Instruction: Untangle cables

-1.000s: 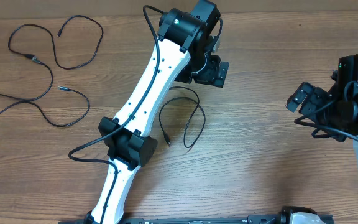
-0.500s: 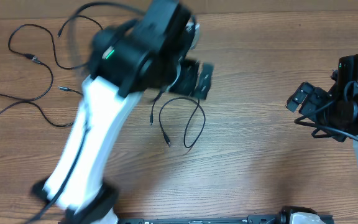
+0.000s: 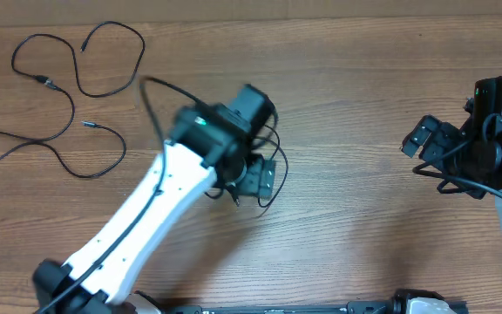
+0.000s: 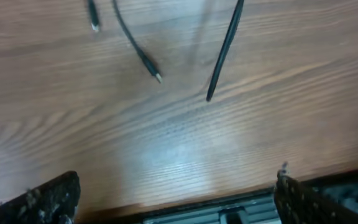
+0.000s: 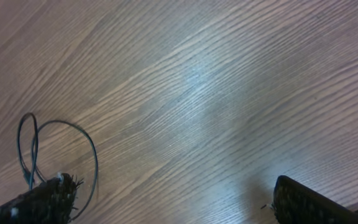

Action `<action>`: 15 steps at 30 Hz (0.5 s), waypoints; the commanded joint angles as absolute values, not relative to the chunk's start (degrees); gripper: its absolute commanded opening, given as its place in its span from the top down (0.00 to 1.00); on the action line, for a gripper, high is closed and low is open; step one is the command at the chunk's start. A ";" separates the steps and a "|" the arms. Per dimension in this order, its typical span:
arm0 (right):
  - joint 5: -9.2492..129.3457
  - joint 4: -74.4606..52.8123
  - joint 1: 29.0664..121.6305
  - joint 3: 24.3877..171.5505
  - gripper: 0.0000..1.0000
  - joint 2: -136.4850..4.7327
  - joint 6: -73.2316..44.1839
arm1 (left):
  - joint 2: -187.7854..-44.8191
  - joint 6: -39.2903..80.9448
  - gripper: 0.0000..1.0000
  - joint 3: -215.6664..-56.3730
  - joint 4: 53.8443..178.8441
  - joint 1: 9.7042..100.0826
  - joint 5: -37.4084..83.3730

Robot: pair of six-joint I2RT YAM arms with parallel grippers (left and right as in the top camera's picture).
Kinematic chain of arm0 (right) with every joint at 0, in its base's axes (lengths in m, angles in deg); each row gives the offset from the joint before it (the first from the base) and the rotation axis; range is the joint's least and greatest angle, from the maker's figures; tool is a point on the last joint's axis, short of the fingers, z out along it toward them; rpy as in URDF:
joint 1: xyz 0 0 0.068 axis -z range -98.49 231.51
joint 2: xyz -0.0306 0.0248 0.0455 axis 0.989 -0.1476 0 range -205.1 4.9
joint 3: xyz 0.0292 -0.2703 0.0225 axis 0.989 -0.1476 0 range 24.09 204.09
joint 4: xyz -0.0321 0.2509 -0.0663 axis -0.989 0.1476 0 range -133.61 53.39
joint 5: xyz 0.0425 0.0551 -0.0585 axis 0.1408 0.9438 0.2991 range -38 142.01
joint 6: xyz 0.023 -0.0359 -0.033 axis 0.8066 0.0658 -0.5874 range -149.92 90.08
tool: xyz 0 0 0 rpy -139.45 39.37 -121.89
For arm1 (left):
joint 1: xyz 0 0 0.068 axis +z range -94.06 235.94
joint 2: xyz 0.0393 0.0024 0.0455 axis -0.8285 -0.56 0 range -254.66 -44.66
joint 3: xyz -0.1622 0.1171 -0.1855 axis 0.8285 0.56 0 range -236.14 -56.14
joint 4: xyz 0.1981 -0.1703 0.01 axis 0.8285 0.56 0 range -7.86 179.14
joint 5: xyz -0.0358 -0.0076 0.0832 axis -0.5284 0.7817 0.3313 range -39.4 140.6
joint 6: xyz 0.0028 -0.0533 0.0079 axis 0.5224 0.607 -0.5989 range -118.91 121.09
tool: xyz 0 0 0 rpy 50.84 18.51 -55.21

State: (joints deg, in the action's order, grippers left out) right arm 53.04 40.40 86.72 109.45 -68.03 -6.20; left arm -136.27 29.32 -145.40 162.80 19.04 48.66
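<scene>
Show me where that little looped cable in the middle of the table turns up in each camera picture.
Overhead: looped cable at centre, partly hidden under the left gripper.
Left wrist: its plug ends along the top edge.
Right wrist: unclear; a thin loop at lower left may be another wire.
Shared landmark: the wood-grain table.

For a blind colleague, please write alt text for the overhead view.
The left gripper, open, hangs over a small looped cable on the table. Longer cables lie spread at upper left; the right gripper, open, is at the right edge.
</scene>
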 commanded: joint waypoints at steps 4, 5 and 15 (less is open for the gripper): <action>52.50 40.24 86.90 109.65 0.00 -67.88 -6.41 | -135.92 31.33 0.06 -131.65 151.48 17.03 45.15; 52.50 40.24 86.90 109.65 0.00 -67.88 -6.41 | -135.92 31.44 0.08 -129.51 148.73 16.87 45.06; 52.50 40.27 86.90 109.65 0.00 -67.88 -6.41 | -135.94 40.05 0.18 -112.81 124.31 15.37 43.31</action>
